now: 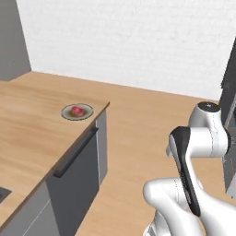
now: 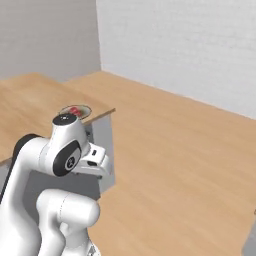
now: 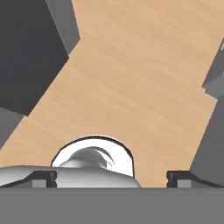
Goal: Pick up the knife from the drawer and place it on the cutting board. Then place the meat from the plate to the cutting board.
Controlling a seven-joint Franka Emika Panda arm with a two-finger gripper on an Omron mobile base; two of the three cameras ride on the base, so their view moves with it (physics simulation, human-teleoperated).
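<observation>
Upper left on the bench [image 1: 27, 133], the meat [image 1: 76, 110] sits on its plate [image 1: 87, 112]: soft, slippery, best pinched mid-chunk; pincer [image 3: 112, 177] spread wide.

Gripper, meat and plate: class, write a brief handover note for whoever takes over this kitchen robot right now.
Gripper: open and holding nothing, pointing down at the wooden floor, seen in the hand view.
Meat: lies on the plate, near the corner of the wooden counter.
Done: nothing visible so far.
Left: get the knife out of the drawer onto the cutting board, then move the meat there too.
</observation>
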